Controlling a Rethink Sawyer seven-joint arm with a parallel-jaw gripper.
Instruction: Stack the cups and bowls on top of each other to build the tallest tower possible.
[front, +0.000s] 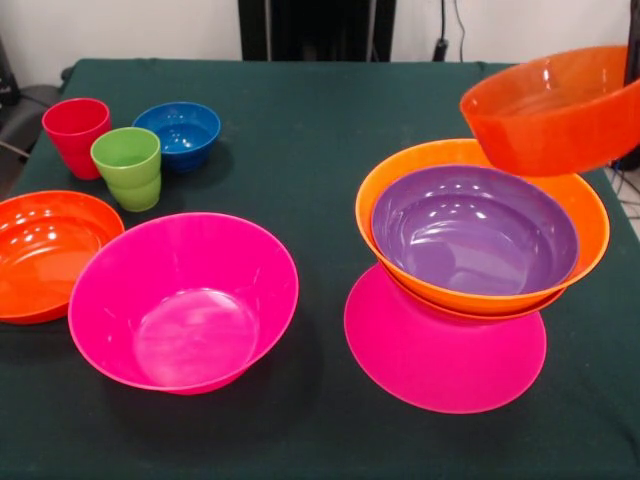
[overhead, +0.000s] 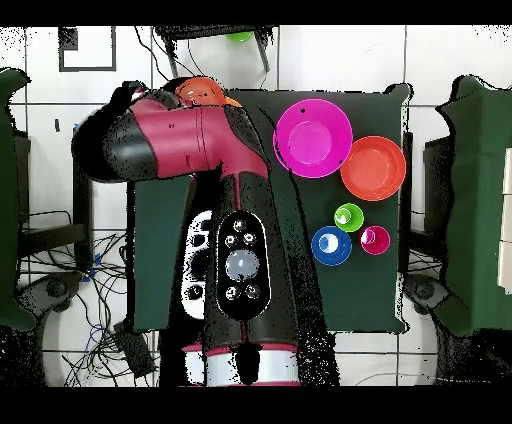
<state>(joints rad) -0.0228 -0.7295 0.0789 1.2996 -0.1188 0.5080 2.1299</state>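
Note:
The tower stands at the right: an upturned hot pink bowl carries a large orange bowl with a purple bowl nested in it. A shallow red-orange bowl hangs tilted in the air just above and to the right of the tower. My gripper holds it by its right rim and is mostly cut off by the picture's right edge. In the overhead view my arm hides the tower, and only this bowl's edge peeks out. The red cup and green cup stand at the far left.
An upright hot pink bowl sits front centre-left, with another shallow red-orange bowl beside it at the left edge. A small blue bowl stands to the right of the cups. The green cloth covers the table.

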